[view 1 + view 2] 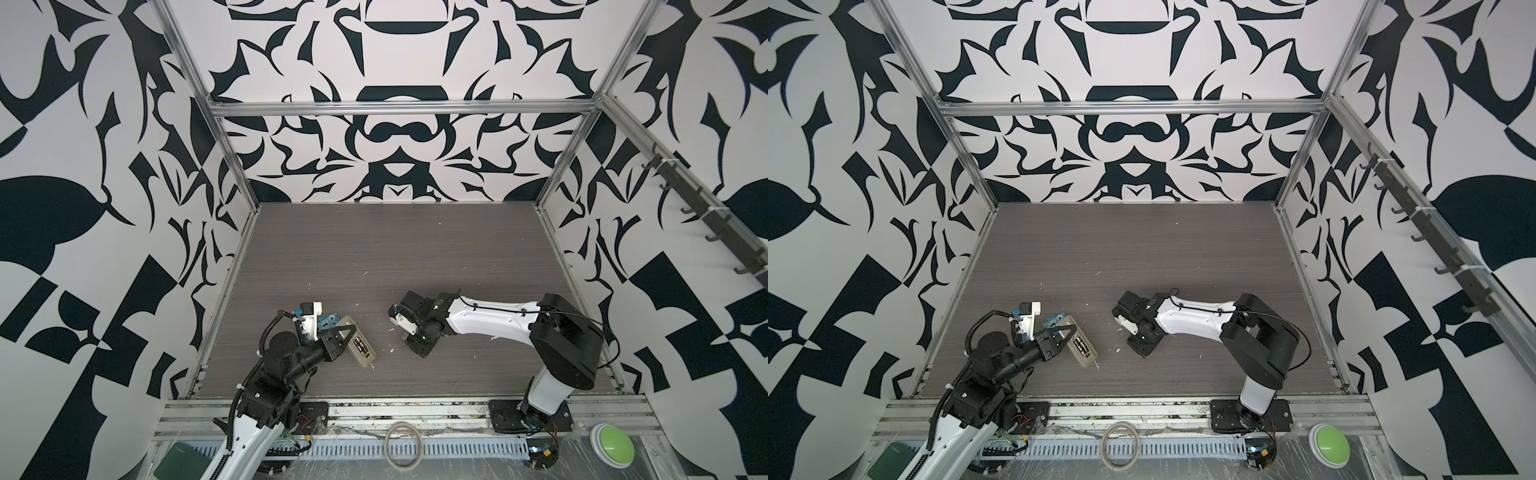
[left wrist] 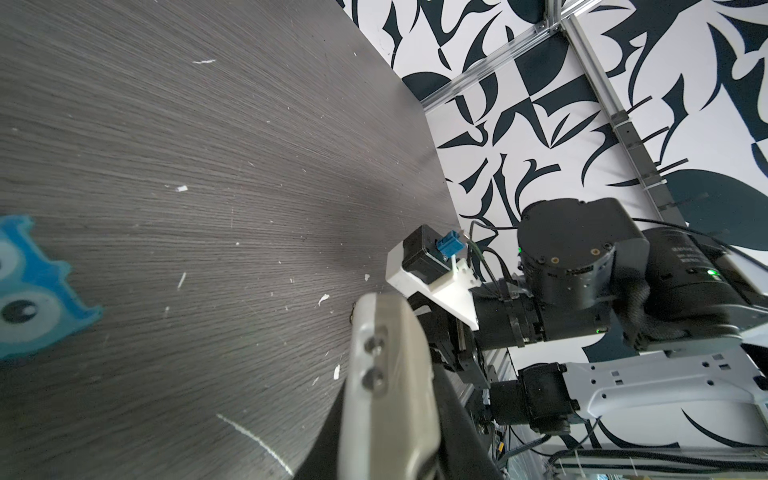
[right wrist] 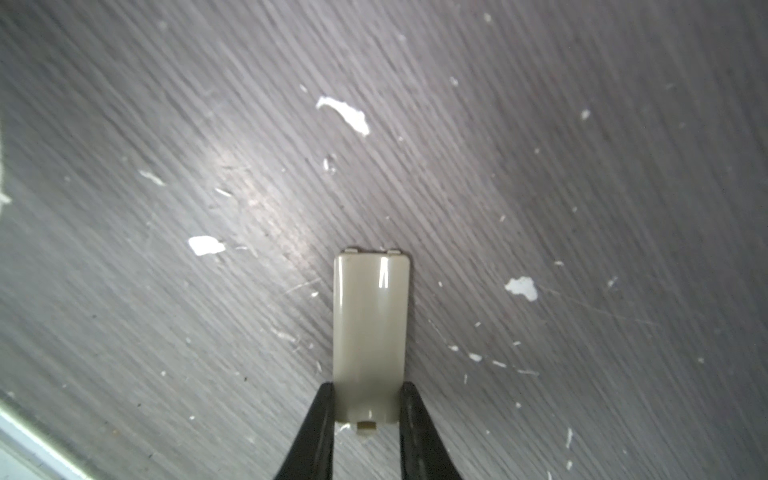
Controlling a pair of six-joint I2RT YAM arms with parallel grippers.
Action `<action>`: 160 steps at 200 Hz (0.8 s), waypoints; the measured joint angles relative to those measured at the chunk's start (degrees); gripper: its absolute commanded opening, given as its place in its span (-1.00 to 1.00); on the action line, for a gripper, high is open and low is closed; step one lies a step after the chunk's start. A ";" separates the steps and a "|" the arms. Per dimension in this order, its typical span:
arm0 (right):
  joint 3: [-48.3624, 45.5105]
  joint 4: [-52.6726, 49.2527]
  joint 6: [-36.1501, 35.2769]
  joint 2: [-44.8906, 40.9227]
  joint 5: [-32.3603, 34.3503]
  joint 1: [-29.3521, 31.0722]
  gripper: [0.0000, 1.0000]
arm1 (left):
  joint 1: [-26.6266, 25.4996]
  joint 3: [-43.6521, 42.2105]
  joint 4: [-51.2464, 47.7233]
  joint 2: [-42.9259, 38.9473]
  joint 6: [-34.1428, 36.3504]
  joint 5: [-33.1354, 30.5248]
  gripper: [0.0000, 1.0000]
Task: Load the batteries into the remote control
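1. The left gripper (image 1: 348, 331) was closed, with its black fingers clamped across the remote control (image 1: 368, 358) near the handset's 11 o'clock end.
2. The right gripper (image 3: 366, 386) pinched the battery cover (image 3: 370, 320), a beige rectangular lid. One black fingertip pressed against each long edge at the latch end.
3. The remote control was held back-up above the table (image 1: 415, 249), at about 7 o'clock from the table centre in both top views. Its long axis ran from 11 o'clock to 5 o'clock.
4. The compartment in the back was uncovered. The batteries (image 1: 360, 345) sat side by side inside it, parallel to the long axis, with their coppery ends visible.
5. A blue toy (image 1: 329, 321) with googly eyes lay at 10 o'clock of the handset's far end. Whether it touched the handset could not be determined.
6. The right gripper stood at 3 o'clock of the remote control, apart from it and pointing down at the table. Whether the battery cover rested on the surface or was held clear of it could not be determined.
7. White scraps (image 3: 345, 114) were scattered over the table around the battery cover.
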 measured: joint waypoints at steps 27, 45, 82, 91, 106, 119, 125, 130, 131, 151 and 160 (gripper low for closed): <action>-0.13 0.15 -0.24 -2.10 0.33 0.79 -0.80 | 0.00 0.00 -0.02 -0.59 -0.68 -1.57 -1.00; -0.15 0.33 -0.57 -4.28 0.92 1.40 -0.87 | 0.00 0.00 -0.04 -1.40 -1.03 -2.93 -1.00; -0.55 1.33 -1.31 -9.42 1.33 2.05 -0.94 | 0.00 -0.07 -0.02 -3.28 -1.86 -5.66 -1.00; -0.55 1.38 -1.53 -10.58 1.31 2.23 -0.95 | 0.00 -0.11 0.11 -3.69 -2.12 -6.21 -1.00; -0.55 1.57 -1.86 -12.20 1.31 2.64 -0.96 | 0.00 -0.17 0.26 -4.48 -2.62 -7.19 -1.00; -0.55 1.77 -2.05 -13.11 1.31 3.23 -0.97 | 0.00 -0.26 0.50 -4.92 -2.86 -7.93 -1.00; -0.55 1.77 -2.08 -13.40 1.31 3.58 -0.97 | 0.00 -0.33 0.61 -4.92 -2.93 -8.22 -1.00; -0.52 1.75 -2.08 -13.60 1.31 3.91 -0.98 | 0.00 -0.35 0.70 -4.90 -3.02 -8.46 -1.00; -0.52 1.75 -2.08 -13.62 1.31 3.96 -0.98 | 0.00 -0.35 0.72 -4.90 -3.04 -8.55 -1.00; -0.07 1.70 -1.92 -13.81 1.46 5.25 -1.00 | 0.00 -0.42 0.92 -4.90 -3.02 -9.25 -1.00; 0.37 1.75 -1.49 -13.81 1.49 5.75 -1.00 | 0.00 -0.44 0.98 -4.90 -2.91 -9.66 -1.00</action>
